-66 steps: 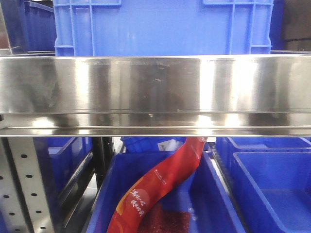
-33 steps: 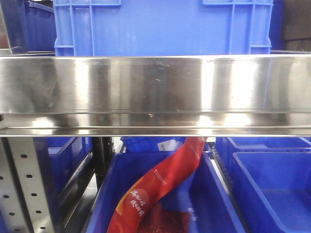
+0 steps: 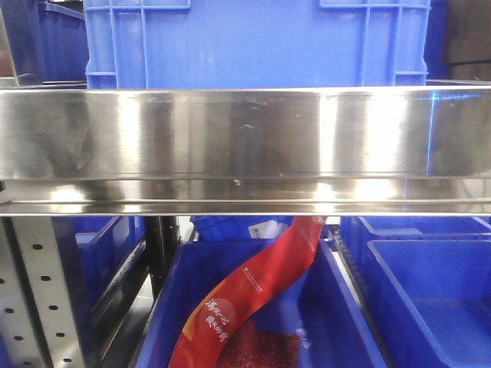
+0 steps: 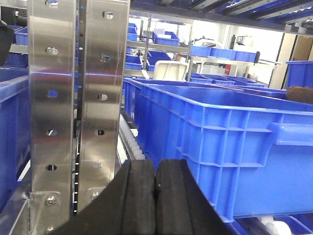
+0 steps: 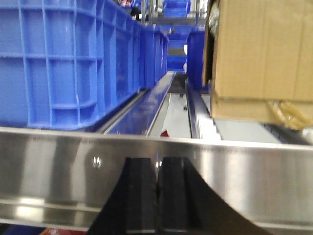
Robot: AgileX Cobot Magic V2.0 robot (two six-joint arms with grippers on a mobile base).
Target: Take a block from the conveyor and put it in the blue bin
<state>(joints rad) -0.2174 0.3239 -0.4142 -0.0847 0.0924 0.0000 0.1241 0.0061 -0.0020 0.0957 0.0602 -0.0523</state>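
Although the task names a block and a conveyor, neither shows in any view, so where the block lies cannot be told, nor can its material or weight; as a judgement only, a block should be stiff and best pinched across two flat opposite faces near its middle. Several large blue ribbed plastic bins [image 3: 257, 42] are in sight, one at 12 o'clock of the front view above a broad brushed stainless-steel shelf rail [image 3: 245, 146]; which bin is the target cannot be said. Below the rail, at 6 o'clock, a long red printed plastic pouch [image 3: 253, 295] leans inside another blue bin [image 3: 345, 322].

The left gripper [image 4: 155, 196] has its black rubber fingers pressed together with nothing between them, facing a perforated steel upright [image 4: 73, 107] at 10 o'clock and a blue bin wall [image 4: 220, 147] at 3 o'clock. The right gripper [image 5: 157, 200] is likewise closed and empty, just before the rail, with a brown cardboard box [image 5: 264, 54] at 2 o'clock.
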